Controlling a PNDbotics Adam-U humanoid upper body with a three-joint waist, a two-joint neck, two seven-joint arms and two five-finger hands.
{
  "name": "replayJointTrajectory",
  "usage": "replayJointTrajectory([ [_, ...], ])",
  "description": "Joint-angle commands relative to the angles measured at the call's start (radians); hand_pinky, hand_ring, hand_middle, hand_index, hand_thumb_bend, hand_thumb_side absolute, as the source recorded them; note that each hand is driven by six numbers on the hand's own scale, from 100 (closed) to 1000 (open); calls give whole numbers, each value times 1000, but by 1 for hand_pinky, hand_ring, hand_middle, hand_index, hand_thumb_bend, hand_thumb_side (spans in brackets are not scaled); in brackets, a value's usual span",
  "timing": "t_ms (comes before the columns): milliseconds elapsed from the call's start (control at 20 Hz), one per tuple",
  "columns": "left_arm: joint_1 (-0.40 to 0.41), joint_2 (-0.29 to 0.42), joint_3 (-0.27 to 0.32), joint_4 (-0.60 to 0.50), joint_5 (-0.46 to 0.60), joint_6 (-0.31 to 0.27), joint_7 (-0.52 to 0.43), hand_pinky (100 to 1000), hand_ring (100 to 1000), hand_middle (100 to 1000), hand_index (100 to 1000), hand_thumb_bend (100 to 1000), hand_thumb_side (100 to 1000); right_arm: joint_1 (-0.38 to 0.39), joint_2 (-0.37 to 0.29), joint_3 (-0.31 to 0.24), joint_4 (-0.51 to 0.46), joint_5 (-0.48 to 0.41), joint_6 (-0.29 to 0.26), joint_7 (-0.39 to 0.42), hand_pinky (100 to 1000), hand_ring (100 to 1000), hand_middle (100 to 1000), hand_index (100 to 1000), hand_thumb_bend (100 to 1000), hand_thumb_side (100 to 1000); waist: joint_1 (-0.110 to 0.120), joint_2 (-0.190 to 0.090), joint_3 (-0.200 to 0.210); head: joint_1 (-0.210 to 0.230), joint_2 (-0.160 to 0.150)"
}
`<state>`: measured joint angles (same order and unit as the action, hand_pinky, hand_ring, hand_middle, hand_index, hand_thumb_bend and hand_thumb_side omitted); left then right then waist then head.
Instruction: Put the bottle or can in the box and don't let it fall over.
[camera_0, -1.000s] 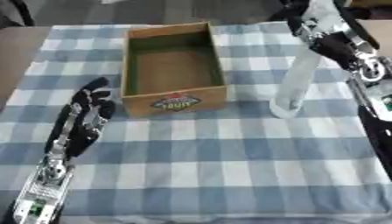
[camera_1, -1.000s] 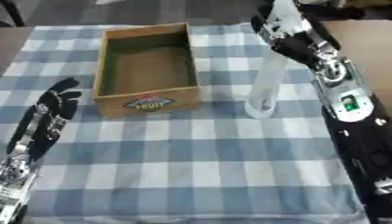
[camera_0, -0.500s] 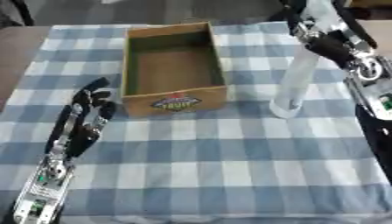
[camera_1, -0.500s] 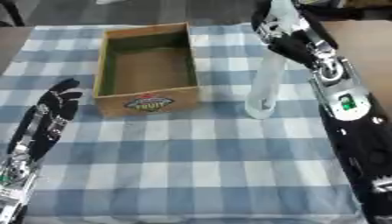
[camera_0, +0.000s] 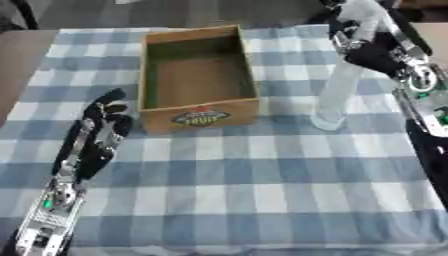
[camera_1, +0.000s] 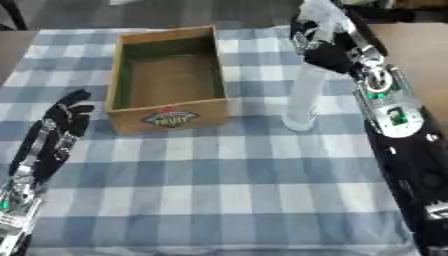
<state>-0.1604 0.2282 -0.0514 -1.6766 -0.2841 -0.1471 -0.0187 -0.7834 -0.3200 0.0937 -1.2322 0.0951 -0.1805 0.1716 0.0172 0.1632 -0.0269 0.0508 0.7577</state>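
Bottle (camera_0: 337, 92): clear, upright on the checked cloth (camera_0: 262, 190), just right of the box (camera_0: 197, 75)
My right hand (camera_0: 363, 37): fingers wrapped round the bottle's upper part
My left hand (camera_0: 105, 122): fingers relaxed, held above the cloth left of the box

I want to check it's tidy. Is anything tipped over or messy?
No. The clear bottle stands nearly upright right of the empty box, its top in the right robot hand. The left robot hand hovers above the cloth.

home/dining? | blue-check tablecloth (camera_0: 262, 190) | wood table (camera_0: 22, 60) | grey floor (camera_0: 175, 12)
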Motion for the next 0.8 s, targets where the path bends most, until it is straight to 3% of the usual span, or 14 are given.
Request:
replayJointTrajectory([
  [50,-11,7,3,-15,5,0,-2,841,827,864,946,559,890,-22,-13,-2,-10,-13,5,-26,528,518,341,445,100,132,1,-14,0,1,6],
  [300,-13,7,3,-15,5,0,-2,841,827,864,946,554,891,-24,-13,0,-8,-38,17,-59,487,436,245,355,100,100,0,-15,2,1,5],
  [800,-14,6,1,-16,8,1,-4,840,826,864,947,550,895,-41,-16,10,-30,-55,26,-72,476,412,217,331,100,103,1,-21,11,-2,3],
])
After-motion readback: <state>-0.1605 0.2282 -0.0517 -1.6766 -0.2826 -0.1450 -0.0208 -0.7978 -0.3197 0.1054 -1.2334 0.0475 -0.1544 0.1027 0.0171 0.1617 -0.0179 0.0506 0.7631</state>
